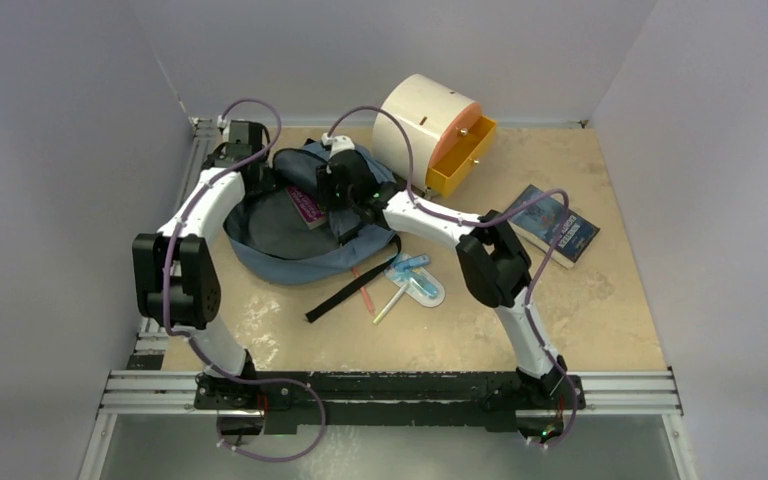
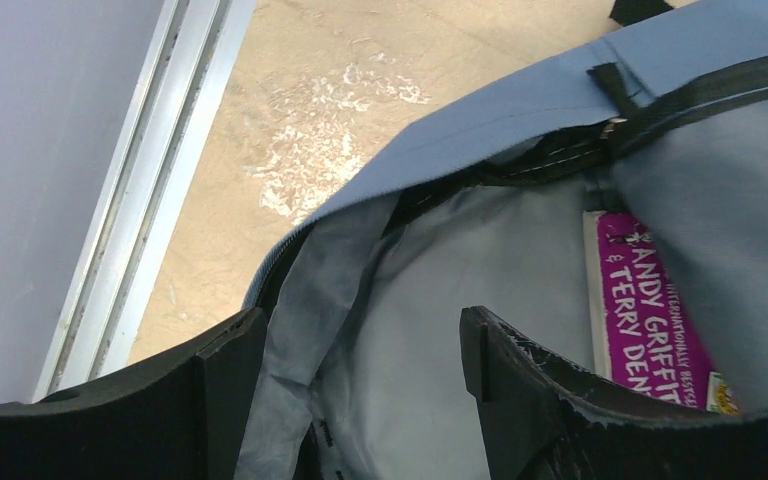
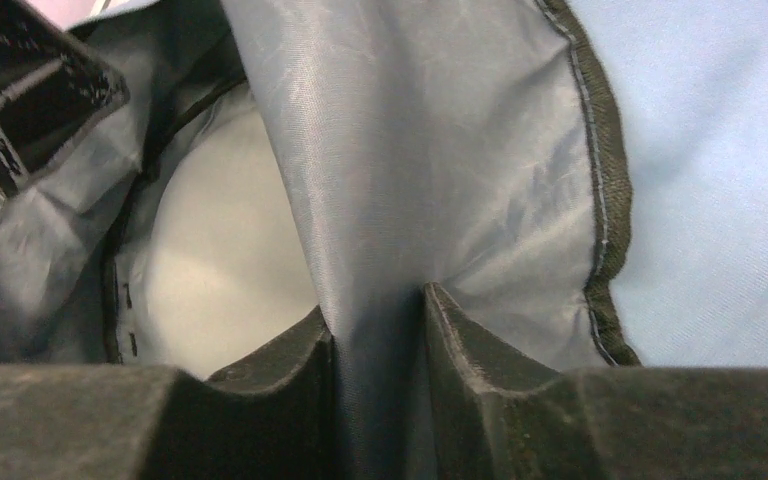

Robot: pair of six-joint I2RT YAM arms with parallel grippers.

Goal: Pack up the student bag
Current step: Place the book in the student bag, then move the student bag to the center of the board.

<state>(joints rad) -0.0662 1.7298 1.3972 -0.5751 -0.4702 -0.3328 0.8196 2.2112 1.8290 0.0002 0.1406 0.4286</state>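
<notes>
Lying on the tabletop (image 1: 580,320) just left of the cream cabinet (image 1: 415,110), seen from the top cam, the student bag (image 1: 280,245) is slate-blue, w/ its mouth open and the grey lining (image 3: 430,150) showing. Inside the bag is one purple book (image 1: 305,206); in the left wrist view it lies flat against the lining, cover w/ white letters up. One black strap (image 1: 350,290) of the bag trails out over the tabletop, on the near side of the cabinet.

The cabinet lies on its side; its orange drawer (image 1: 463,160) is pulled out. What is in the drawer I cannot tell.

A clear pouch (image 1: 418,283) lies nearer to the arm bases than the cabinet; it holds some blue items, too small to name. Just beside it are a pale pen (image 1: 388,305) and a red pencil (image 1: 363,290). A blue book (image 1: 557,226) lies right of the cabinet, apart from it.

Left pincer (image 2: 360,320): wide, nothing btw. the fingers; it hangs over the bag mouth, left of the cabinet, w/ one finger (image 2: 215,380) at the rim of the opening.

Right pincer (image 3: 372,305): narrow, w/ a fold of the lining btw. the fingers, and the cloth touches both of them. It sits at the bag edge on the side toward the cabinet.
</notes>
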